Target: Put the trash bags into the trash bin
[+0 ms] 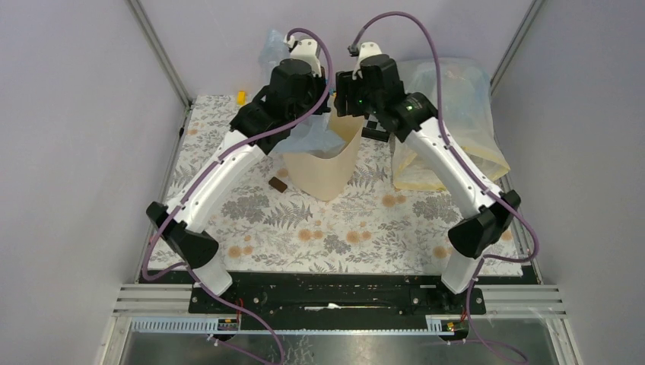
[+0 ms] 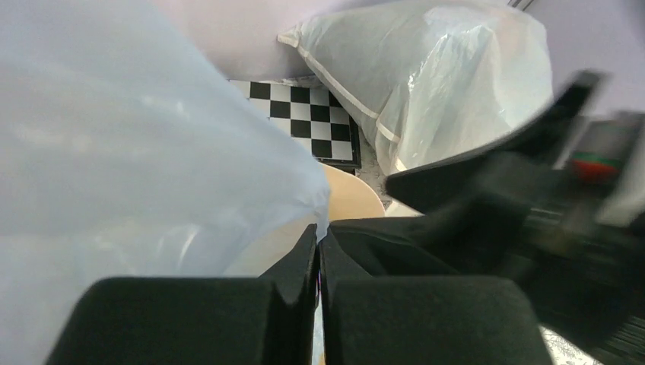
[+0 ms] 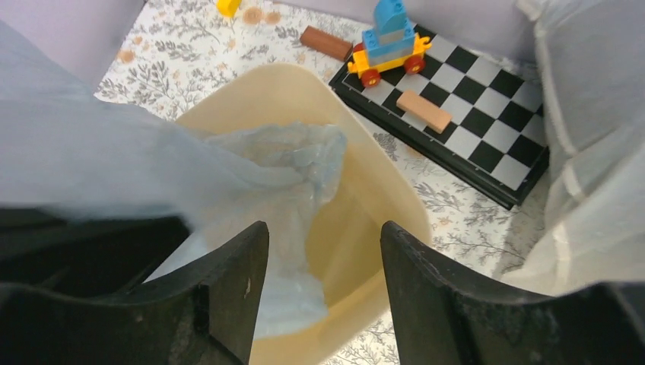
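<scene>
Top: trash bin (image 1: pixel 323 173) stands mid-table with both arms bent over its rim. Pale-blue trash bag (image 1: pixel 308 139) is bunched at the rim's left side, and the clear sack (image 1: pixel 456 114) sits just right.
Left wrist: left gripper (image 2: pixel 318 258) clenched, bag edge runs into its tips and looks pinched.
Right wrist: right gripper (image 3: pixel 323 251) released, fingers apart above the bin, gripping nothing. Bag's crumpled end hangs inside the bin, the rest stretches out over its left rim. Checkerboard (image 3: pixel 471 114) lies beside the bin.

**Arms hide the bin's mouth**

From above, the left arm (image 1: pixel 228 167) and right arm (image 1: pixel 449 167) cover the far rim of the trash bin (image 1: pixel 323 171) and most of the trash bag (image 1: pixel 310 138). The left wrist view blurs the right arm; the plastic sack (image 3: pixel 586 152) runs off the right wrist view's edge
</scene>
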Robot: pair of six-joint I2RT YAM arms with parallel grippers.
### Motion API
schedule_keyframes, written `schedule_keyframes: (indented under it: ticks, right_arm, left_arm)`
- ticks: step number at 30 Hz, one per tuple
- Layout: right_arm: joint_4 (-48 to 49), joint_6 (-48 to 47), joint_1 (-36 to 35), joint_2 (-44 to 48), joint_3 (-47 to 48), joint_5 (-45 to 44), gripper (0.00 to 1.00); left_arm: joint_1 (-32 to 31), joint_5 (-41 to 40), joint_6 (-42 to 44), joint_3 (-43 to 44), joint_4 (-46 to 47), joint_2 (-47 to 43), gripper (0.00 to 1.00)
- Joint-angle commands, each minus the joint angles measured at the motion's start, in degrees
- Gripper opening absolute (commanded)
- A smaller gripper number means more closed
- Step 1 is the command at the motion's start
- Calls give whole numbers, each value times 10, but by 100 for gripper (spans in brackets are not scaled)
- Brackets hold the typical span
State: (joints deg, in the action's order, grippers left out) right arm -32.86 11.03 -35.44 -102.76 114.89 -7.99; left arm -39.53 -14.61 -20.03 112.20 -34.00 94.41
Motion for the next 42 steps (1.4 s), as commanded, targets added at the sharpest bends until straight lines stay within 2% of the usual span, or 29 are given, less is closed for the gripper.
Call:
schedule_keyframes:
  ticks: [1,6,10,16,20,25,28,34,42]
  right_arm:
    - [-12,-25,15,66,-4,2,65]
    - [22,-30,15,131,-87,43,68]
    - [79,-30,22,190,-167,50,69]
    - [90,1,51,227,-188,34,69]
    - [104,15,55,254,-208,26,69]
    - [103,13,59,273,-221,5,71]
    - [103,16,60,282,-226,1,72]
    - [135,16,60,290,-238,60,73]
    - [154,31,59,282,-225,61,72]
  left_arm:
    - [7,17,6,38,19,22,0]
    - [10,28,3,36,23,37,0]
    - [10,85,15,19,50,21,0]
    - [10,200,26,-36,85,8,0]
    - [10,251,23,-54,85,18,0]
    - [6,352,22,-65,89,8,0]
    - [3,401,26,-78,91,1,6]
    - [1,407,28,-106,92,-11,2]
    - [-5,413,30,-129,93,-14,1]
